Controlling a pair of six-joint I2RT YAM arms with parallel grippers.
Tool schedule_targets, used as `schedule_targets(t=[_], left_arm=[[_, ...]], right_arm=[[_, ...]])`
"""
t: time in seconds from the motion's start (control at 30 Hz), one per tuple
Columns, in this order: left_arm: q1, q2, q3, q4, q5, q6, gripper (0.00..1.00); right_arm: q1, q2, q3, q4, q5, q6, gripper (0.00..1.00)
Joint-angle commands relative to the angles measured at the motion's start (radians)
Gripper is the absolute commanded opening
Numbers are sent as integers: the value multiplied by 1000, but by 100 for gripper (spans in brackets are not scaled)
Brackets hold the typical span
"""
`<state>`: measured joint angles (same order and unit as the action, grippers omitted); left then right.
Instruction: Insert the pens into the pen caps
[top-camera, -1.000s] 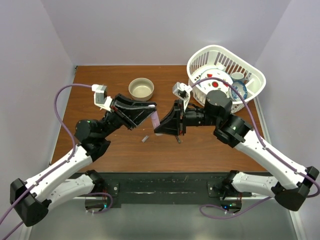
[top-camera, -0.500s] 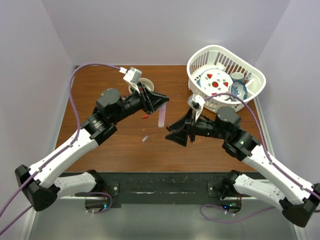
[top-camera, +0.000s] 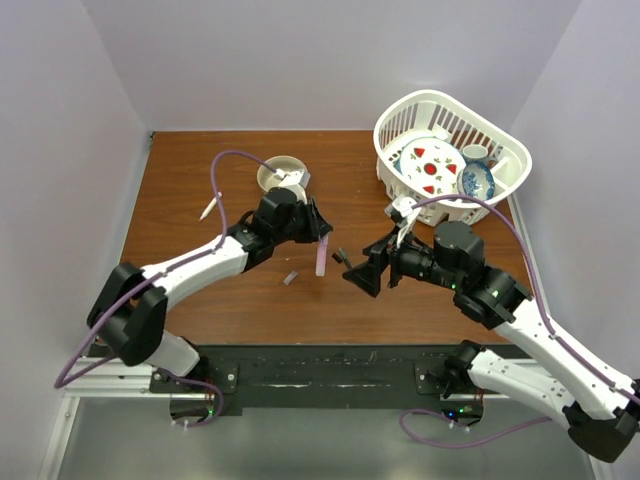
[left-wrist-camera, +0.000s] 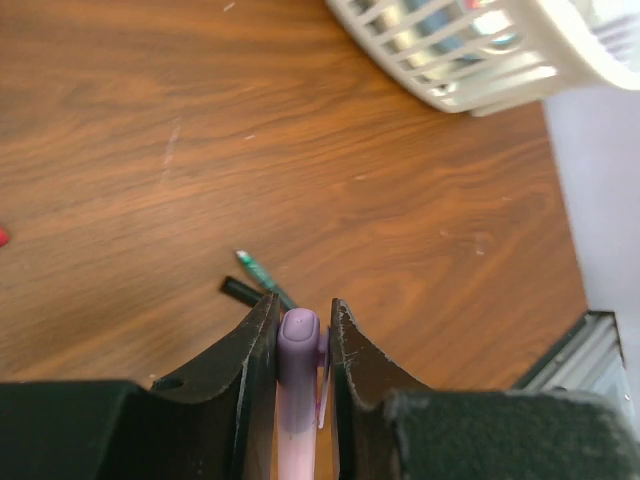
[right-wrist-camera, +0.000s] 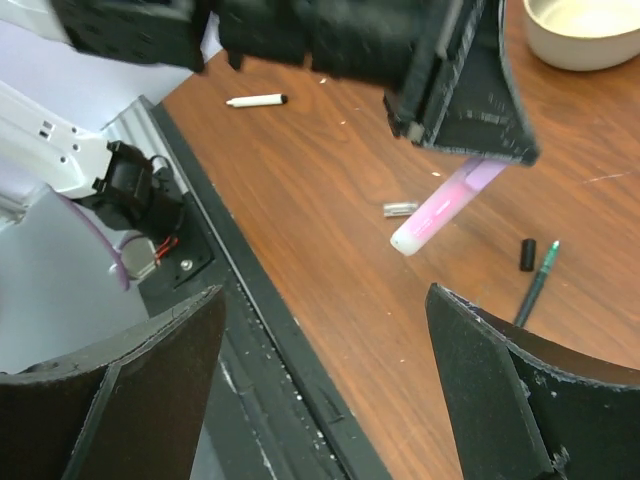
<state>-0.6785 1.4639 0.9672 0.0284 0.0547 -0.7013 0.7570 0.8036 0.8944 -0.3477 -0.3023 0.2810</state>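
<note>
- My left pincer (left-wrist-camera: 302, 303) is clamped on the pink marker (left-wrist-camera: 297, 345). It holds the marker above the middle of the table (top-camera: 250, 300), slanting down out of the jaws.
- My right pincer (right-wrist-camera: 322, 300) stands wide apart with nothing in it, facing the marker from just beside it.
- Done, as I judge it: the marker's lilac end, the one inside my left jaws, looks like a cap already pushed on. I cannot tell whether it is fully seated.
- Left to do:
  - The dark pen (right-wrist-camera: 535, 285) with the green tip lies on the table uncapped. A black cap (right-wrist-camera: 527, 254) lies just beside its tip.
  - A grey cap (right-wrist-camera: 400, 209) lies loose near the marker's lower end.
  - A white pen (right-wrist-camera: 255, 100) lies well apart, towards the left edge.
- Pens I count: three, namely the pink marker, the dark one and the white one.
- Caps I count: two loose ones, plus the one that seems to be on the marker. A red speck (left-wrist-camera: 2, 237) at the border of the left wrist view may be another, but I cannot tell.
- Also here: one bowl (top-camera: 268, 170) and one basket (left-wrist-camera: 470, 85) holding dishes.
</note>
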Motion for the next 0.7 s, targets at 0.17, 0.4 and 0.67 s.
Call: schedule_targets(t=[0.17,0.4,0.67], left_arm=[[56,185,-54,177,40,-84,0],[80,271,-79,193,71,-110,8],[112,233,-100,143,27,-96,49]], right_arm=[[1,-20,-2,16,98,-19,85],[-1,-49,-8,30,144,-16,85],[1,-47,11,7,181,6,85]])
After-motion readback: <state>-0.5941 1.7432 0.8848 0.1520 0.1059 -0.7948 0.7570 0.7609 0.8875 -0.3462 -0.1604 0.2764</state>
